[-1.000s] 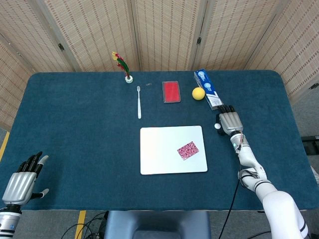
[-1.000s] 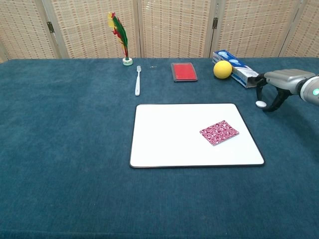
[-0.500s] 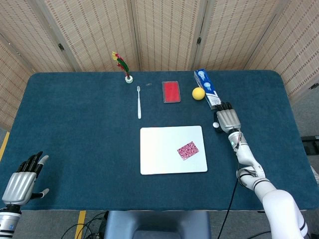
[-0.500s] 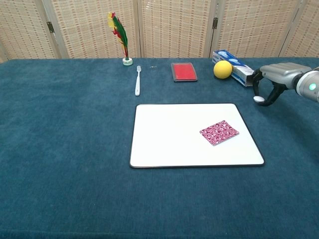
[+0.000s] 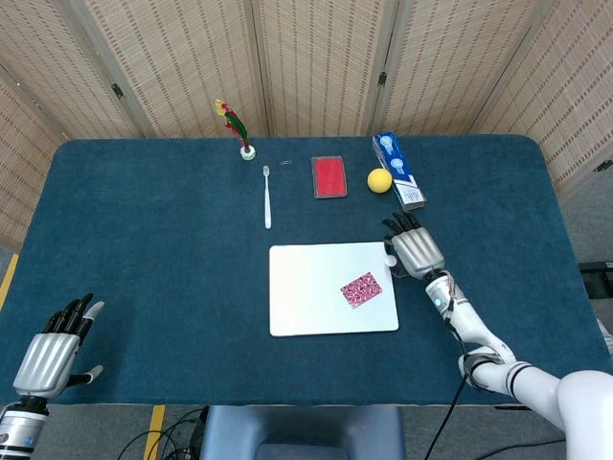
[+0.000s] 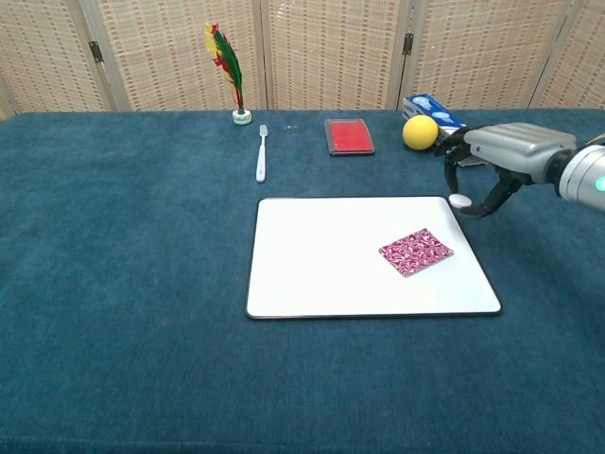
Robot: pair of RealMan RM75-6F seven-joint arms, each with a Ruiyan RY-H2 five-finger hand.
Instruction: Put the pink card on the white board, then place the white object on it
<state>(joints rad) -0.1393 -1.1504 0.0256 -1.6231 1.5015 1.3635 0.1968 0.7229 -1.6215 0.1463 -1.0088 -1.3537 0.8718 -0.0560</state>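
Dark blue cloth covers the table [image 6: 123, 284], and woven wicker screens stand behind its far edge. Nearest the robot, at the table's near left corner, the left hand [image 5: 48, 353] hovers with its fingers spread and nothing in them; only the head view shows it. Toward the middle lies the white board [image 6: 321, 260], flat, with the pink card [image 6: 415, 252] resting on its right half, turned at an angle to the board's edges. Just off the board's far right corner the right hand [image 6: 492, 165] hangs palm down, its fingers curled, and a small white object [image 6: 459, 200] is pinched at its fingertips, held just above the cloth beside the board's edge and apart from the card. Behind the hand sit a yellow ball [image 6: 420, 132] and, beside it, a blue and white box [image 6: 430, 107], partly hidden by the hand in the chest view. Farther left along the back of the table lie a red pad in a dark frame [image 6: 349, 136], a white toothbrush [image 6: 262, 153] pointing away from the robot, and a feathered shuttlecock [image 6: 227, 66] standing upright on its small base.
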